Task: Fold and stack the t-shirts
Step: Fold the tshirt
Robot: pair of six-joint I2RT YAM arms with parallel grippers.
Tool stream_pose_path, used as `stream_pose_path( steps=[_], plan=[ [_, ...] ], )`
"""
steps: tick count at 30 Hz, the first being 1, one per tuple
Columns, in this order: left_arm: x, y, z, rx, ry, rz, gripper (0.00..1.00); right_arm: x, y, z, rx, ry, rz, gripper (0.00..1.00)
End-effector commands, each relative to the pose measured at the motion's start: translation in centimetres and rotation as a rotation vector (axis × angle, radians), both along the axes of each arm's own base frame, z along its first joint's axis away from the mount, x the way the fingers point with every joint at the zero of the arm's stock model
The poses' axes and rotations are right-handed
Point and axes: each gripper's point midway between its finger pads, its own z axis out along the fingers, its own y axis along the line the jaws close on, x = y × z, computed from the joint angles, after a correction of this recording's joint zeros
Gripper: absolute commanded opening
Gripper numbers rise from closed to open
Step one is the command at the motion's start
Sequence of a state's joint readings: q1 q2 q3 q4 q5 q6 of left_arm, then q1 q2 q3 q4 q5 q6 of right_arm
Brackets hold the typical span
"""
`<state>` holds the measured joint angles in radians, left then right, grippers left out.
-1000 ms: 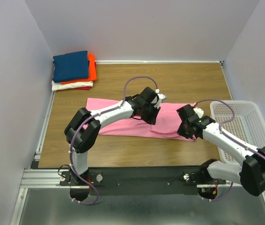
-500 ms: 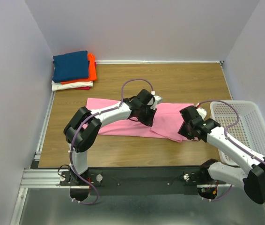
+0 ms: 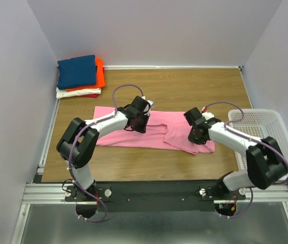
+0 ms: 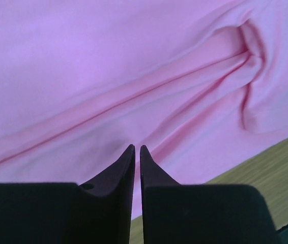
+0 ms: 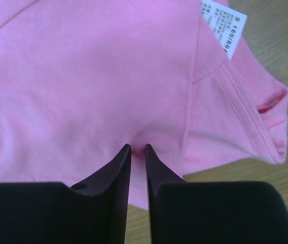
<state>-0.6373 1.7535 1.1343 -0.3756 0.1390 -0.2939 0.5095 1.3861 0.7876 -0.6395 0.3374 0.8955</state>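
**Both end effectors down on the pink shirt, mid-fold**

Over the brown wooden table (image 3: 195, 86) now, and the large, soft pink t-shirt (image 3: 156, 133) lies sideways across its middle. It is part-folded into a long band, with its right end doubled over in a loose flap.

The left end effector (image 4: 137, 148) is down near the shirt's middle, fingers drawn to a narrow slit. A long crease runs straight to the tips, but they just rest over the cloth, with none pinched. The right end effector (image 5: 138, 147) sits at the shirt's right end, just as narrow, with fabric puckering up between the fingers. That's a grip! Just right of it are a stitched hem and a white printed label (image 5: 224, 25).

Why would a second hold help? Limp cloth sags, and two pinches spaced along the shirt should keep it taut enough to carry over in one straight fold.

Well beyond the shirt's left end sits the stack. A folded navy blue t-shirt (image 3: 76, 71) is on top, with an orange t-shirt (image 3: 100, 75), a white t-shirt (image 3: 75, 93) and a red t-shirt (image 3: 90, 95) beneath. Just right of the shirt stands a white plastic mesh basket (image 3: 281, 133).

My read is that the folding is about halfway and the stacking is already under way.
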Motion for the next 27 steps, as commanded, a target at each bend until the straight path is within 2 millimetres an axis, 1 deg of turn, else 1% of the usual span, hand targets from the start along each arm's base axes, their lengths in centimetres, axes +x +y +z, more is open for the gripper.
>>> stream_pose_path(
  steps=[1,2,3,4,5,6,7,8,9,11,12,14,15,16,17,18,19,20,21,22,23,24,25,26,27],
  plan=[
    [0.3,1.8,-1.4,0.085,-0.024,0.07,0.14,3.4,0.2,0.0,-0.041,-0.072,-0.004,0.24],
    [0.3,2.1,-1.8,0.1,-0.021,0.08,0.14,3.8,0.1,-1.1,-0.048,-0.051,-0.004,0.24],
    [0.2,2.2,-2.1,0.104,-0.013,0.082,0.14,4.1,0.0,-1.5,-0.044,-0.045,-0.004,0.23],
    [-0.1,2.3,-2.9,0.116,0.003,0.082,0.13,4.3,0.0,-2.1,-0.036,-0.032,-0.002,0.23],
    [-0.4,2.3,-3.2,0.115,0.018,0.083,0.13,4.9,0.1,-2.9,-0.013,-0.019,0.0,0.23],
    [-0.9,2.4,-3.9,0.12,0.036,0.081,0.13,5.3,0.0,-3.2,-0.008,-0.013,0.002,0.22],
    [-1.2,2.2,-4.1,0.113,0.049,0.086,0.12,5.7,0.0,-3.4,-0.009,-0.017,0.001,0.23],
    [-1.5,2.1,-4.4,0.109,0.058,0.085,0.12,6.7,0.1,-3.1,-0.002,-0.029,-0.002,0.22],
    [-2.1,1.8,-4.7,0.107,0.066,0.076,0.12,7.3,-0.3,-3.6,-0.012,-0.015,-0.003,0.22],
    [-2.8,1.4,-5.0,0.102,0.075,0.074,0.12,8.7,-0.6,-3.6,-0.017,-0.021,-0.006,0.22],
    [-3.1,1.1,-5.2,0.096,0.081,0.068,0.12,10.6,-0.6,-3.3,-0.019,-0.036,-0.001,0.23],
    [-4.0,0.4,-5.4,0.092,0.094,0.046,0.12,12.7,-0.4,-3.2,-0.012,-0.042,0.013,0.23],
    [-4.4,-0.2,-5.4,0.075,0.104,0.037,0.12,13.9,-0.7,-3.1,-0.02,-0.048,0.022,0.23],
    [-5.0,-1.1,-5.6,0.069,0.111,0.013,0.12,16.2,-0.1,-3.2,-0.022,-0.063,0.032,0.23],
    [-5.0,-1.4,-5.5,0.055,0.114,0.013,0.12,17.6,0.2,-3.1,-0.021,-0.073,0.043,0.23],
    [-5.6,-2.6,-5.3,0.031,0.121,-0.013,0.12,18.6,0.5,-3.6,-0.027,-0.068,0.075,0.23],
    [-5.6,-3.6,-5.0,0.015,0.119,-0.026,0.12,21.5,1.4,-2.0,-0.015,-0.127,0.092,0.24],
    [-6.1,-4.6,-4.8,0.003,0.122,-0.047,0.12,22.1,1.8,-4.1,-0.027,-0.087,0.133,0.24],
    [-6.3,-5.4,-4.6,-0.021,0.132,-0.062,0.12,23.4,2.2,-4.2,-0.031,-0.099,0.158,0.25],
    [-6.1,-6.2,-4.2,-0.039,0.132,-0.069,0.12,24.4,2.6,-4.3,-0.033,-0.109,0.181,0.29],
    [-6.2,-6.7,-4.0,-0.056,0.133,-0.076,0.12,26.4,3.4,-4.7,-0.037,-0.122,0.234,0.33],
    [-6.2,-7.9,-3.3,-0.102,0.125,-0.095,0.12,27.4,3.8,-4.6,-0.034,-0.134,0.262,0.41],
    [-6.1,-8.7,-2.8,-0.135,0.128,-0.099,0.13,28.2,4.3,-4.8,-0.025,-0.141,0.285,0.44],
    [-6.0,-9.6,-2.3,-0.173,0.127,-0.111,0.13,30.1,5.8,-3.1,0.02,-0.196,0.318,0.48],
    [-6.1,-10.9,-1.8,-0.228,0.139,-0.145,0.13,30.6,6.4,-4.0,0.042,-0.188,0.341,0.51]
  ],
)
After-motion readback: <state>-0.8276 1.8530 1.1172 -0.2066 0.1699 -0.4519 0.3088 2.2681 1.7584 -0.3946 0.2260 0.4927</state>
